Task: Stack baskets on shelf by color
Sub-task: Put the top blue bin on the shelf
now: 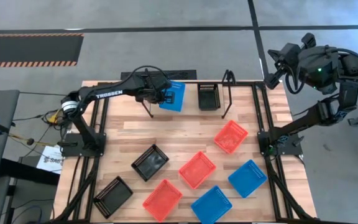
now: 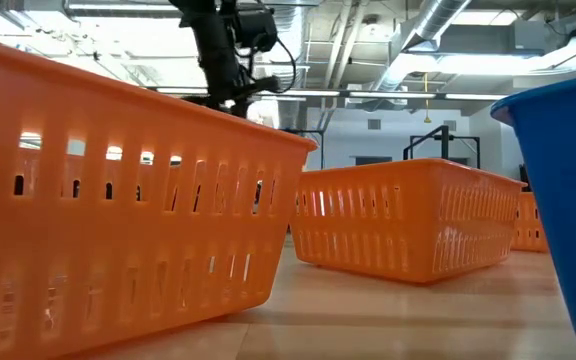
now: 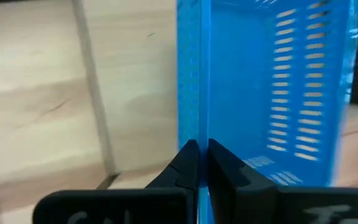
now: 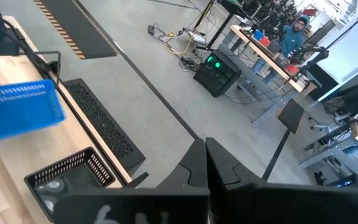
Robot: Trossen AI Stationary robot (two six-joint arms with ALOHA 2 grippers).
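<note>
Overhead, the room is grey concrete floor with a hazard-striped mat beyond the bench (image 1: 179, 134), a plank top framed in black rods. At the bench's far edge runs the shelf (image 1: 194, 102); a black basket (image 1: 208, 96) sits on it, and just beside that the left claw (image 1: 164, 95) is clenched on the rim of a blue basket (image 1: 174, 96), holding it over the shelf. Well short of the shelf, toward the near edge, lie three orange baskets (image 1: 197, 169), two blue baskets (image 1: 247, 178) and two black baskets (image 1: 150, 162), scattered apart. The right claw (image 4: 205, 163) is pinched shut on nothing, raised off the shelf's right end, past the bench corner.
</note>
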